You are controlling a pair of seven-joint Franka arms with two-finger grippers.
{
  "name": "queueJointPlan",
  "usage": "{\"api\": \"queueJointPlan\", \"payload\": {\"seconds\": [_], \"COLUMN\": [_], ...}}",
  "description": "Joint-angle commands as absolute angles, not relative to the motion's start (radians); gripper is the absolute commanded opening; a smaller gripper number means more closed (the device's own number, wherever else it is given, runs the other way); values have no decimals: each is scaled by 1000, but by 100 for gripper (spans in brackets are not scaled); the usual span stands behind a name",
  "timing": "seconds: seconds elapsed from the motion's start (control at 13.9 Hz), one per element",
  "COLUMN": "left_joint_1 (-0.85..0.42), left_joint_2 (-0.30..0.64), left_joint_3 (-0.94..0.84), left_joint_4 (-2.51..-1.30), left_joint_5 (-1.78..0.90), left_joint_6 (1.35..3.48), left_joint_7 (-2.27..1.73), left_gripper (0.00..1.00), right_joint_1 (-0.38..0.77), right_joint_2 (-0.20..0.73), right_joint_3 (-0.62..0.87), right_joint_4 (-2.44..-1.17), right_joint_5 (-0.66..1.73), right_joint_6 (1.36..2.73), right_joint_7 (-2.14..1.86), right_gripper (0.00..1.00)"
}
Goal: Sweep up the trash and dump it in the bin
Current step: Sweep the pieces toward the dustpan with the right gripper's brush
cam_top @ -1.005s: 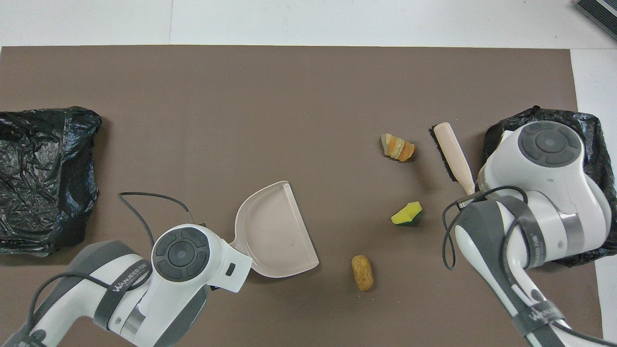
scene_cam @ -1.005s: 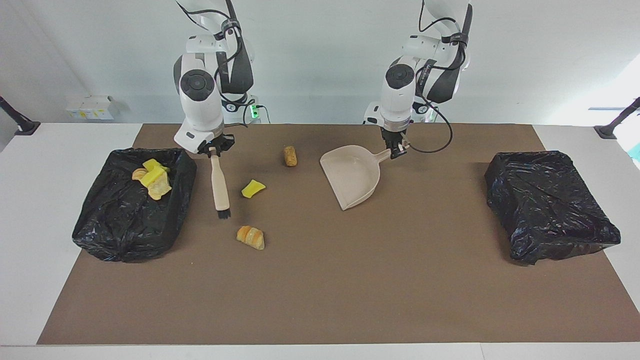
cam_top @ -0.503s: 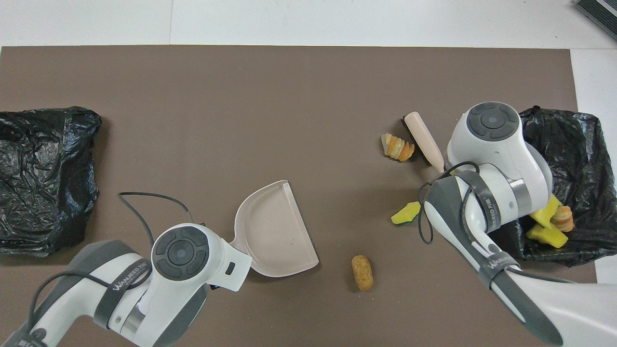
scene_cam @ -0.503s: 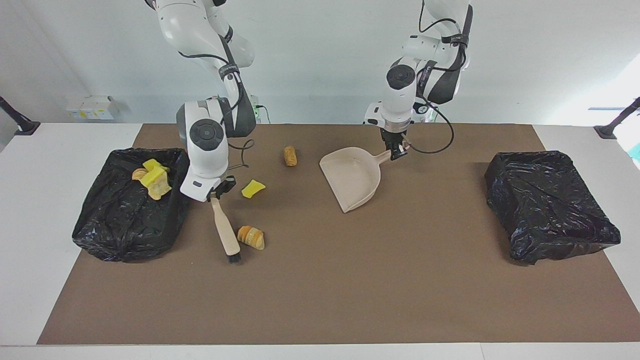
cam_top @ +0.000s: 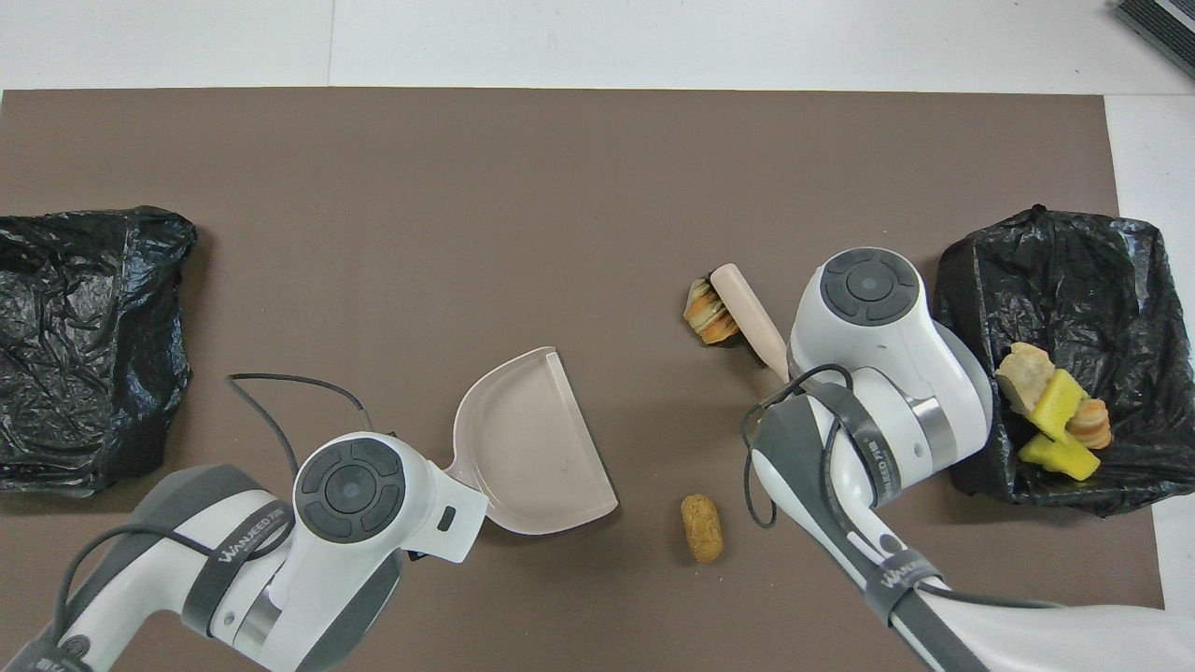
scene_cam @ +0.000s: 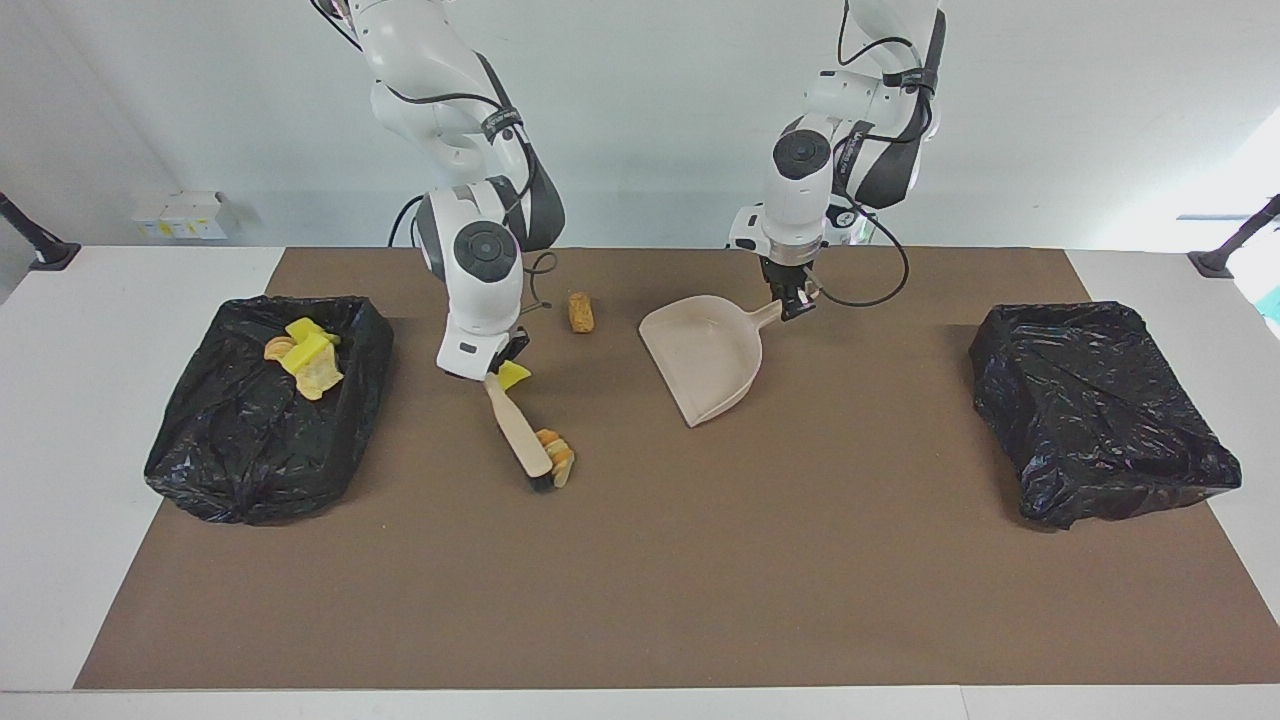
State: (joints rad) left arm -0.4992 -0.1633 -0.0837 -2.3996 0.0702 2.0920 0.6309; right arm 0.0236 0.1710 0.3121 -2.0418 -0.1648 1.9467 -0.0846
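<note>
Moved: croissant-like pastry (scene_cam: 556,456) has been pushed toward the left arm's end of the tabletop (scene_cam: 640,580) since a second ago; brush (scene_cam: 520,434) swung over with it and now touches it.
Trash on tabletop: that pastry at the bristles; yellow spongy wedge (scene_cam: 514,374) just beside the brush handle's upper end, nearer the robots than the pastry; brown cork-shaped roll (scene_cam: 580,311) nearer the robots still, between brush and dustpan (scene_cam: 706,352).
Trash already binned: yellow wedges and pastries lie in the black-lined bin (scene_cam: 262,440) at the right arm's end.
Handling, as a judgement: bits look light and soft; the roll may well roll away, the wedge may squash or skid. Best pushed low with the bristles, not pinched.
Right gripper (scene_cam: 497,364): fingers closed on the brush handle, low over the wedge.
Left gripper (scene_cam: 797,302): fingers closed on the dustpan's handle; pan rests on the tabletop, its mouth turned toward the right arm's side; arm waits.
Second bin (scene_cam: 1100,420): at the left arm's end, no trash visible in it.
</note>
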Motion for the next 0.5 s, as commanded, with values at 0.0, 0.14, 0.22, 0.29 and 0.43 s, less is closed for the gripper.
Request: {"api": "queueJointPlan", "payload": {"seconds": [0.0, 0.14, 0.22, 0.29, 0.43], "left_joint_1": [-502, -503, -503, -505, -512], "left_joint_2": [-166, -167, -167, -166, -164], "left_joint_3": [-77, -77, -77, -77, -77], "left_joint_4": [-2405, -2405, -2405, -2404, -2396], "left_joint_5": [87, 87, 87, 87, 87], "left_joint_6": [2117, 2109, 2112, 2114, 2115], "left_joint_7": [609, 609, 609, 609, 607], "left_gripper": [0, 0, 0, 0, 0], "right_joint_1": [78, 135, 170, 211, 273], "right_joint_2": [104, 86, 72, 57, 23], "right_joint_3": [314, 314, 314, 314, 314], "right_joint_4": [-2105, -2118, -2123, -2137, -2166], "right_joint_5": [-118, 13, 59, 75, 154], "right_joint_6": [1950, 1945, 1942, 1942, 1944], "right_joint_7": [-60, -10, 50, 96, 185], "right_gripper": [0, 0, 0, 0, 0]}}
